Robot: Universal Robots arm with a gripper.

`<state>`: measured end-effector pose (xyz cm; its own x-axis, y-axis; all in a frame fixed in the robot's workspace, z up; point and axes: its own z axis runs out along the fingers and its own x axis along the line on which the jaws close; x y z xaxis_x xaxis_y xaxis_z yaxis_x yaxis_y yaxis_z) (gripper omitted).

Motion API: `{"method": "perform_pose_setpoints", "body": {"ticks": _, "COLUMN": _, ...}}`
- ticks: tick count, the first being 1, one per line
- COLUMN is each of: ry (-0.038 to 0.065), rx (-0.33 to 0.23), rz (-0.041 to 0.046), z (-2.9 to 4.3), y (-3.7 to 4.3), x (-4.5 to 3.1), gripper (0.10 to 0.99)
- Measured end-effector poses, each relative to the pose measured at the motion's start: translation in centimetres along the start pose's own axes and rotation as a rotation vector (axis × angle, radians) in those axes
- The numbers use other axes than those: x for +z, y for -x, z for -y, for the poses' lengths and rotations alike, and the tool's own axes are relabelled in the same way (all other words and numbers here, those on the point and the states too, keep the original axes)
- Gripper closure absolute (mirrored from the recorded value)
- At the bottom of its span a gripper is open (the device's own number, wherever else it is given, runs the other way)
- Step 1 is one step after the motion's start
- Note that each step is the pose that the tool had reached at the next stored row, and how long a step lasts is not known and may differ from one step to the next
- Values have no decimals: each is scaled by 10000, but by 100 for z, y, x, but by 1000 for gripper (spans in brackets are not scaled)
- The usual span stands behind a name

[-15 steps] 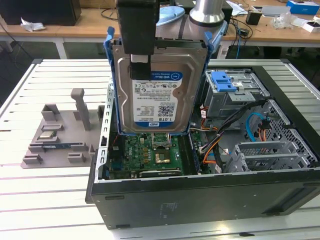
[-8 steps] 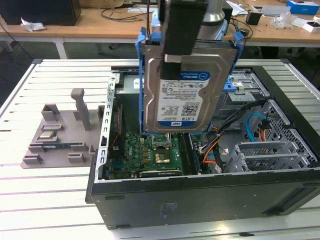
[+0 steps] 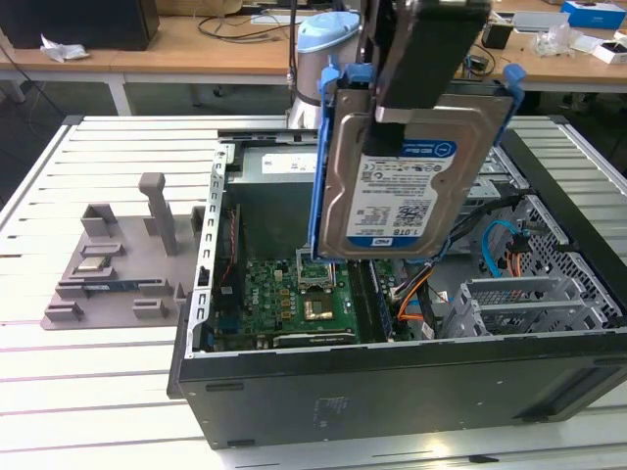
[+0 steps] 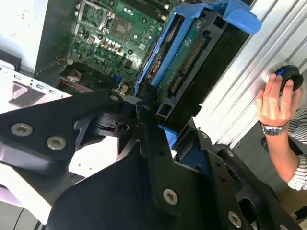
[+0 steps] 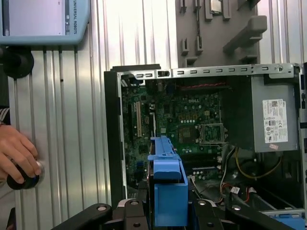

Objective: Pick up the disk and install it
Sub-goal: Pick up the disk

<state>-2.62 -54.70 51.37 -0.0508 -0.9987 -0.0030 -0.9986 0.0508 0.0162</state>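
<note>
One disk (image 3: 411, 176) high above open case (image 3: 392, 392)

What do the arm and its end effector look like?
The end effector is matte black: flat angular linkage bars joined by silver screw heads, seen in both wrist views. In the exterior view the arm has a silvery body with a light blue joint cap.

Looks like a robotics lab to me: I'm above a slatted aluminium table (image 3: 59, 323), where an open PC case (image 3: 392, 392) shows its bare motherboard (image 3: 284, 294), with a grey parts fixture (image 3: 108, 284) beside it. Wooden desks (image 3: 196, 44) behind carry cables (image 3: 235, 27). In the first wrist view, a teach pendant (image 5: 43, 21) lies on the table and a hand (image 5: 17, 151) covers a button (image 5: 21, 182).
</note>
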Motion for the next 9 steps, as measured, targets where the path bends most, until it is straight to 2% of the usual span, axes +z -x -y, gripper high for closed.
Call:
{"method": "perform_pose_setpoints", "body": {"ticks": 1, "ry": 1, "rx": 1, "rz": 1, "z": 45, "y": 2, "x": 0, "gripper": 714}}
{"method": "perform_pose_setpoints", "body": {"ticks": 9, "ry": 2, "rx": 0, "rz": 1, "z": 263, "y": 13, "x": -3, "gripper": 714}}
